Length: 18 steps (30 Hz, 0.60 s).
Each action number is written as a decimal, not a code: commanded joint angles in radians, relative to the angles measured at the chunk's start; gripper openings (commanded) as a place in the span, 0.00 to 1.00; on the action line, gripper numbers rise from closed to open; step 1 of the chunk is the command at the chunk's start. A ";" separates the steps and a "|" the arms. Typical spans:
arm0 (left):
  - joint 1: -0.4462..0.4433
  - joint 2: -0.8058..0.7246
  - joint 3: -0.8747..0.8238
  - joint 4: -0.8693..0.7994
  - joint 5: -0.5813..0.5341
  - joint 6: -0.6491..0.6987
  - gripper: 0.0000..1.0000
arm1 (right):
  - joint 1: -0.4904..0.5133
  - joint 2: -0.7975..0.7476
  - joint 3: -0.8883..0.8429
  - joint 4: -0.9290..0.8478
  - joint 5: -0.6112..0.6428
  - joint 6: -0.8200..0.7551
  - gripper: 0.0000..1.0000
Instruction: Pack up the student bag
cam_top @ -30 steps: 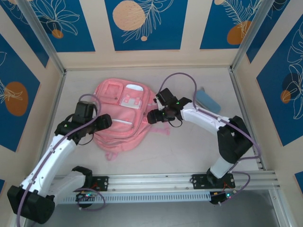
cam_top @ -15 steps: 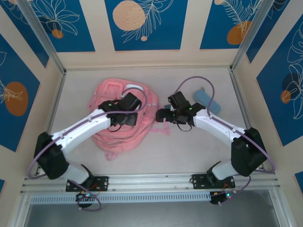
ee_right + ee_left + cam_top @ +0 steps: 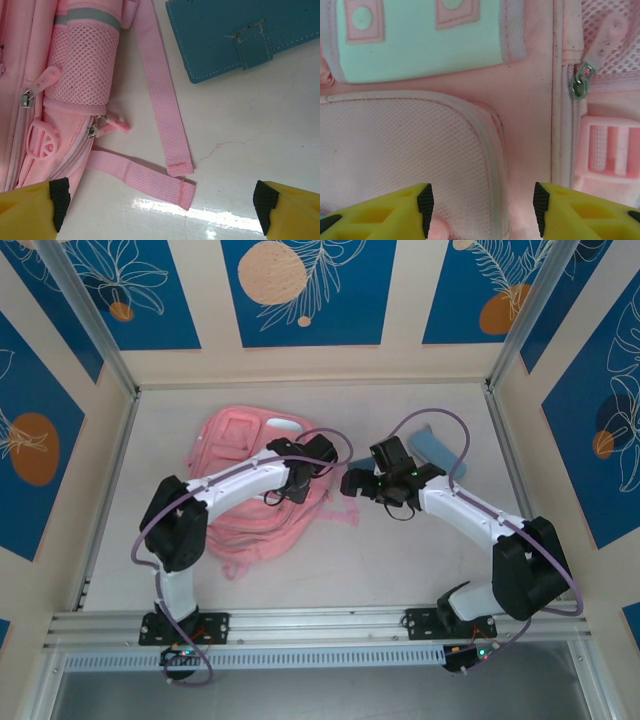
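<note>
The student bag (image 3: pixel 240 490) lies flat on the table, pink, front pockets up. My left gripper (image 3: pixel 298 483) hovers low over its right part. In the left wrist view that gripper (image 3: pixel 480 210) is open, its yellow fingers (image 3: pixel 395 212) straddling the seam beside a mesh pocket (image 3: pixel 405 150), nothing between them; a zip pull (image 3: pixel 581 82) sits to the right. My right gripper (image 3: pixel 352 483) hangs just off the bag's right edge. In the right wrist view it (image 3: pixel 160 210) stands wide open above two loose pink straps (image 3: pixel 142 177), apart from them, with the bag's side (image 3: pixel 55 100) at left.
A light-blue pencil case (image 3: pixel 436 451) lies on the table right of the bag; the case at the top of the right wrist view is another, darker teal one. Walls and metal posts enclose the table; a rail (image 3: pixel 320 625) runs along the near edge.
The left arm has swung right across the bag to its right part, its jaws narrowing a little. The right gripper has drawn back to the right off the bag and opened wider.
</note>
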 commanded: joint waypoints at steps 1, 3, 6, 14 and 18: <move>-0.004 0.036 0.038 -0.084 -0.068 0.009 0.52 | -0.011 -0.028 -0.013 0.014 -0.033 0.017 0.95; -0.001 0.046 0.035 -0.088 -0.081 0.004 0.46 | -0.015 -0.031 -0.016 0.014 -0.038 0.018 0.95; 0.002 0.043 0.028 -0.081 -0.090 0.007 0.25 | -0.017 -0.032 -0.017 0.020 -0.052 0.016 0.95; 0.012 -0.212 -0.063 0.066 -0.056 0.109 0.00 | -0.017 0.001 0.040 0.083 -0.208 -0.093 0.89; 0.017 -0.335 -0.123 0.126 -0.025 0.151 0.00 | -0.011 0.065 0.114 0.132 -0.343 -0.150 0.88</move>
